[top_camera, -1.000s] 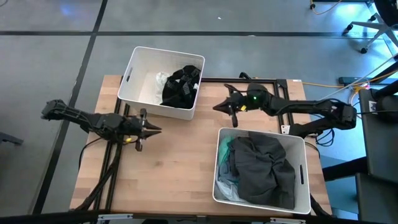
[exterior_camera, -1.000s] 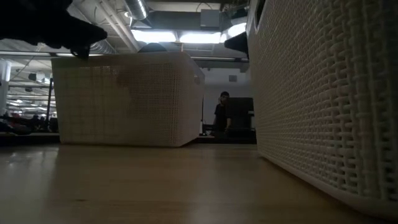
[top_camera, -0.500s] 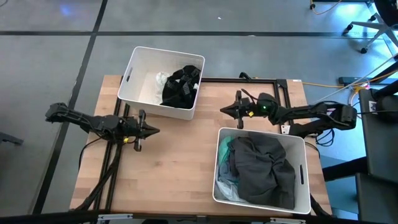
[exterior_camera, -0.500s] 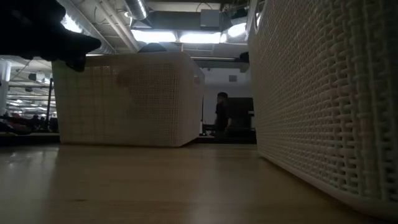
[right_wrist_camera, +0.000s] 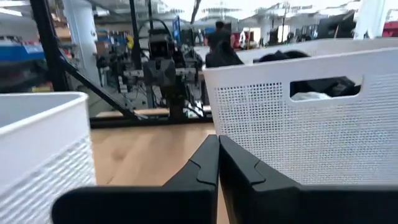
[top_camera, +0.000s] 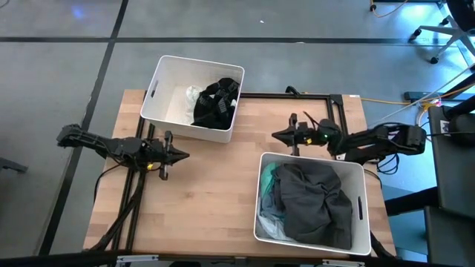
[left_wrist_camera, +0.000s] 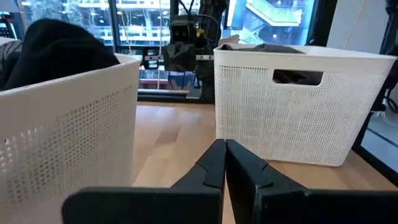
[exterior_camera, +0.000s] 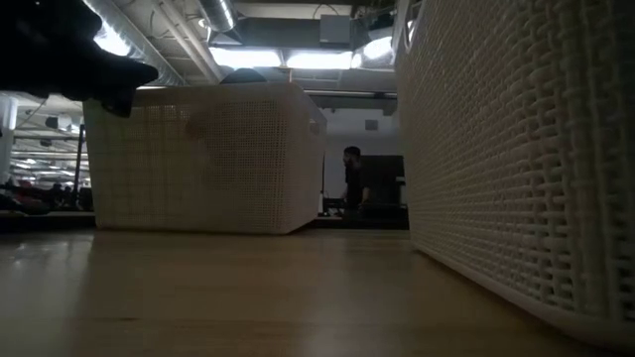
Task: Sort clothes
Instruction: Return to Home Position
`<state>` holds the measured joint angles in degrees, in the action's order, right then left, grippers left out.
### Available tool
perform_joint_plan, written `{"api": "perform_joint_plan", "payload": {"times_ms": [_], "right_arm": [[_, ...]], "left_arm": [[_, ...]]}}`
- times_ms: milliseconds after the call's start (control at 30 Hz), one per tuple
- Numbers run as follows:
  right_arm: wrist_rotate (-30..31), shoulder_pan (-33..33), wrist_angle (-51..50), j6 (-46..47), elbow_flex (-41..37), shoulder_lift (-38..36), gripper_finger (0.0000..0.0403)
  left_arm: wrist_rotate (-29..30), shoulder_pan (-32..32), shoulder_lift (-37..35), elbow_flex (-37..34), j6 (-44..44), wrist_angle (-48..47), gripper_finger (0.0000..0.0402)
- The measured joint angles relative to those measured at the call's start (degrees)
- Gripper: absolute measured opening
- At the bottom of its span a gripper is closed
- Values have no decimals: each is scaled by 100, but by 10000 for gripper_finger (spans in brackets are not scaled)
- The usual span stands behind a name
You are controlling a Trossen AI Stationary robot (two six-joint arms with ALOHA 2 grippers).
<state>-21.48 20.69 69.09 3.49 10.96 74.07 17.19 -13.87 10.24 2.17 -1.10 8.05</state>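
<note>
Black clothes (top_camera: 216,104) and a white piece (top_camera: 193,95) lie in the far white bin (top_camera: 165,74). A dark grey garment (top_camera: 315,196) lies on teal and pale clothes (top_camera: 269,215) in the near right bin (top_camera: 365,215). My left gripper (top_camera: 185,156) is shut and empty over the table's left part, fingertips together in its wrist view (left_wrist_camera: 222,148). My right gripper (top_camera: 276,136) is shut and empty above the table, between the two bins, fingertips together in its wrist view (right_wrist_camera: 217,140).
Bare wooden table (top_camera: 208,200) lies between the bins. A dark frame (top_camera: 326,96) runs along the far right of the table. A person (exterior_camera: 352,178) stands in the room beyond the table.
My right gripper has drawn back toward the table's right edge, away from the far bin. My left arm has shifted slightly.
</note>
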Motion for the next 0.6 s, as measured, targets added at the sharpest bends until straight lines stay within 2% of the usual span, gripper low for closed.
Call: {"api": "perform_joint_plan", "payload": {"times_ms": [133, 367, 600], "right_arm": [[31, 84, 487, 126, -383, -271, 14], [17, 423, 468, 329, -981, -1320, 14], [-234, 700, -678, 381, -1033, -2539, 14]], "left_arm": [[0, 0, -116, 0, -17, -173, 4], [1, 0, -172, 2, -26, -201, 2], [1, 0, -172, 2, -45, -215, 2]]}}
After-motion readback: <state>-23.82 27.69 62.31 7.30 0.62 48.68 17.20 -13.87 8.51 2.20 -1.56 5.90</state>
